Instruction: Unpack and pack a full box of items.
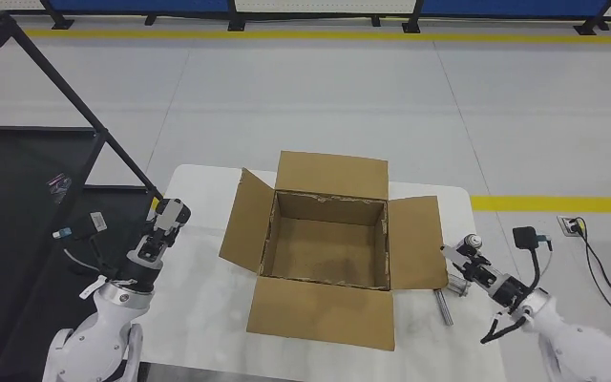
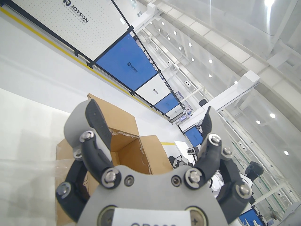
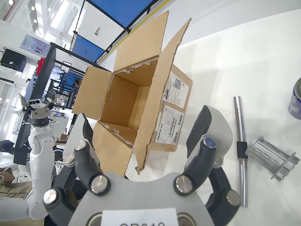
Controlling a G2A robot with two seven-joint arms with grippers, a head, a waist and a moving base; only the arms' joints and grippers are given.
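An open cardboard box point(image 1: 325, 250) stands in the middle of the white table point(image 1: 196, 296), all its flaps folded out and its inside bare. My left gripper point(image 1: 172, 214) hovers beside the box's left flap, open and holding nothing point(image 2: 150, 121). My right gripper point(image 1: 456, 258) is by the right flap, also open and empty point(image 3: 143, 128). Beside it on the table lie a metal rod point(image 3: 241, 142) with a black band, a slotted metal spool point(image 3: 272, 158) and a blue can point(image 3: 296, 99). Shipping labels cover the box's side wall point(image 3: 174, 109).
A black frame with dark netting point(image 1: 52, 181) stands off the table's left edge. The rod point(image 1: 444, 307) lies close to the table's right front edge, and the can point(image 1: 471, 242) stands near the right edge. A socket with cable point(image 1: 570, 226) lies on the floor.
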